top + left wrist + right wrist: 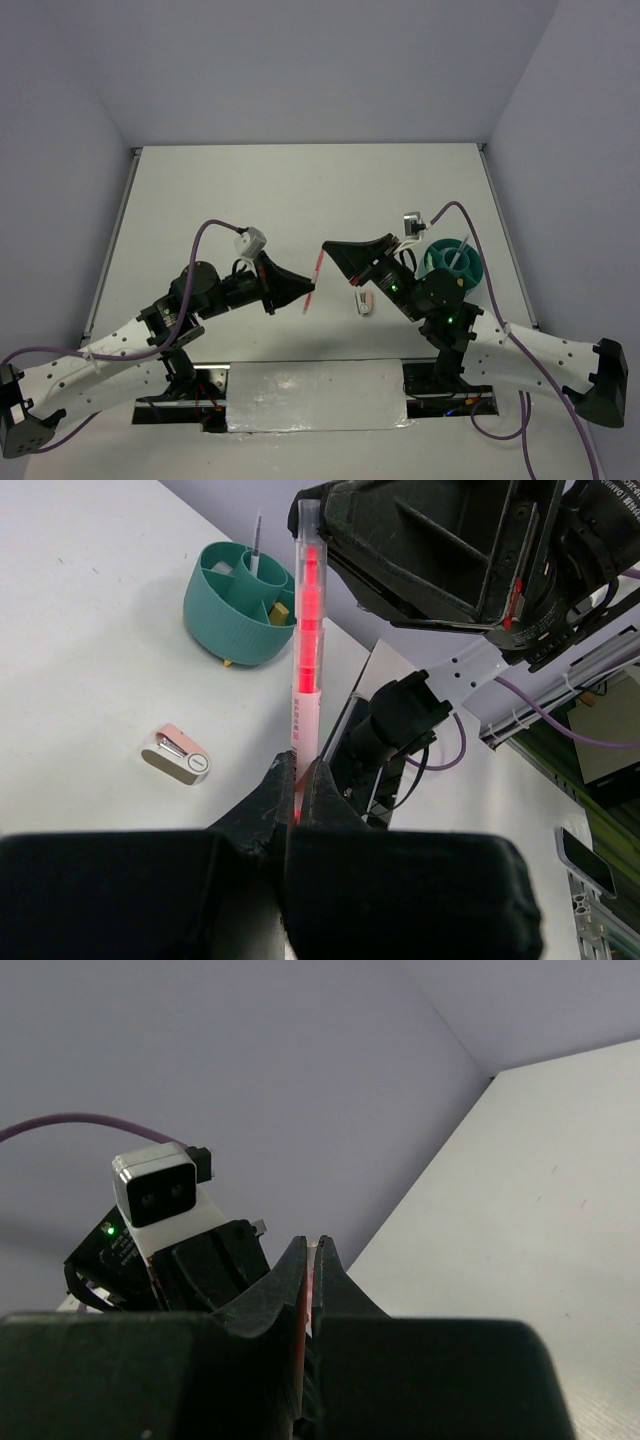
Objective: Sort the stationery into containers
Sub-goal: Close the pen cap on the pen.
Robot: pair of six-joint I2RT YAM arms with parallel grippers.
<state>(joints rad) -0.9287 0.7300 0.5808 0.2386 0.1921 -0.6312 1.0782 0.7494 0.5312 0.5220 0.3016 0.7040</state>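
Note:
A pink-red pen (313, 279) hangs in the air between both arms, above the table. My left gripper (307, 293) is shut near its middle; in the left wrist view the pen (306, 630) rises from those jaws (298, 782). My right gripper (324, 250) is shut on the pen's upper end; a pink sliver shows between its jaws (312, 1252). The teal cup (456, 266) stands to the right, behind the right arm. In the left wrist view the cup (238, 602) holds a grey pen (256, 538) and a yellow-brown block (283, 612). The pink-white mini stapler (365, 301) lies on the table.
The stapler (176, 756) lies to the left of the cup. The left arm's wrist camera (160, 1192) faces the right wrist view. Purple cables loop over both arms. The grey walls enclose the white table (300, 190).

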